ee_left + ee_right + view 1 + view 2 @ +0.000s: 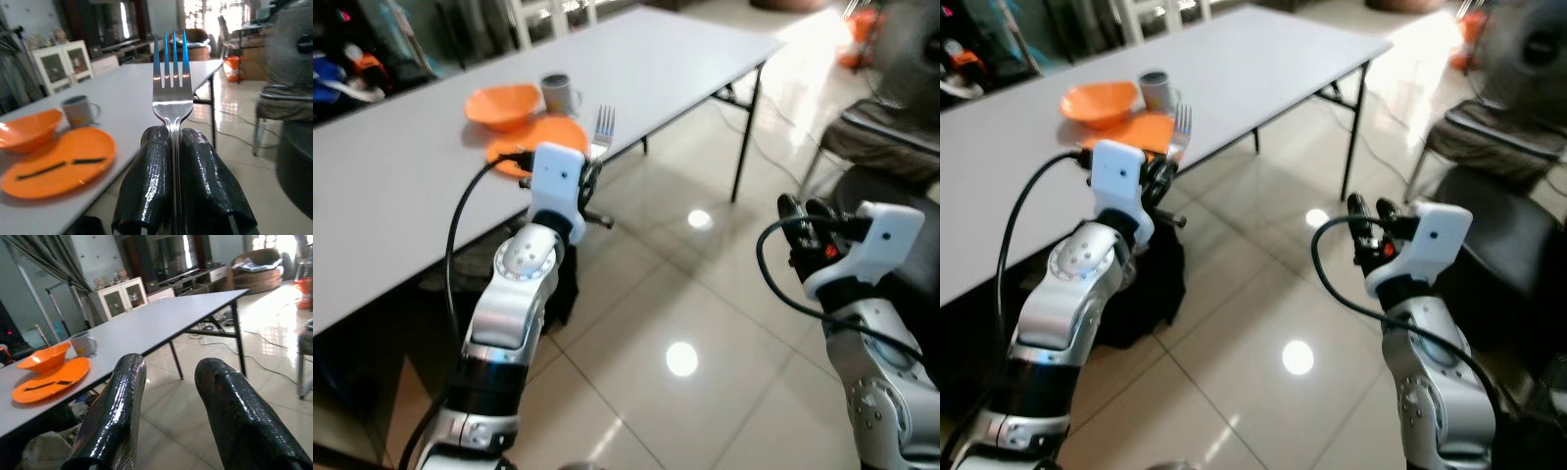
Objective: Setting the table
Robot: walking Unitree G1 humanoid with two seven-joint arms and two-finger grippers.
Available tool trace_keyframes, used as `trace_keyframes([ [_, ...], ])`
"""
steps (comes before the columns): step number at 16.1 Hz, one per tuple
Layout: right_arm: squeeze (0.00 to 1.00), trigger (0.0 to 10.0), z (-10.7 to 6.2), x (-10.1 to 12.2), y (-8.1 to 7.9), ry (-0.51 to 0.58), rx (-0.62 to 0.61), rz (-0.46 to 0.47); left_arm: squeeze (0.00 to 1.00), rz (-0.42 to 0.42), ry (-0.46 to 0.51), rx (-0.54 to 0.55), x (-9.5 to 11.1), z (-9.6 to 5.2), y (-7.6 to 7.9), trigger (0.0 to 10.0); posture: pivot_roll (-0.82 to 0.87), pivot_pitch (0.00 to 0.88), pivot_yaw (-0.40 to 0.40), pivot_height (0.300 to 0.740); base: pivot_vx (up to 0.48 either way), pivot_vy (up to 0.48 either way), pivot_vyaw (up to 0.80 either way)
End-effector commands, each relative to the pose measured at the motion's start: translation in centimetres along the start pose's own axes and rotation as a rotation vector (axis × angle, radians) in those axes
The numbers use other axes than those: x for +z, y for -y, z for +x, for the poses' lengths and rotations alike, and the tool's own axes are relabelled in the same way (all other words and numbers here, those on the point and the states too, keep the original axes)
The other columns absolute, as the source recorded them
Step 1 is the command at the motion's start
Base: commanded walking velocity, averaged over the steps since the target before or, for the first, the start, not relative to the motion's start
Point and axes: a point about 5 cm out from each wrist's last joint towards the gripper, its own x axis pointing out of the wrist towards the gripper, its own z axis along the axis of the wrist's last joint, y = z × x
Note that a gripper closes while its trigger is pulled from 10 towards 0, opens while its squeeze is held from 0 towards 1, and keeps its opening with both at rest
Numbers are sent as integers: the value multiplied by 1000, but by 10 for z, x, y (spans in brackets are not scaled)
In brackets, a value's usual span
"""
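Note:
My left gripper is shut on the handle of a silver fork, which is held level, tines forward, just off the near edge of the grey table. Beside the fork on the table lies an orange plate with dark strips on it. Behind the plate are an orange bowl and a grey mug. My right gripper hangs open over the tiled floor, well to the right of the table, with nothing between its fingers.
The table's black folding legs stand at its right end. A dark bag lies under the table by my left arm. A chair and a fan stand at the right, and cables run across the shiny floor.

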Motion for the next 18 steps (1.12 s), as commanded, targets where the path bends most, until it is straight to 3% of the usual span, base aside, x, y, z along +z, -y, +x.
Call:
trace_keyframes([
  [1,0,10000,3,-2,-8,-4,37,6,0,18,-2,46,0,-2,-14,10000,11,0,62,740,398,0,0],
  [18,0,10000,6,-8,-8,-54,90,-52,0,44,-35,46,-4,1,-18,10000,17,0,75,740,398,0,0],
])
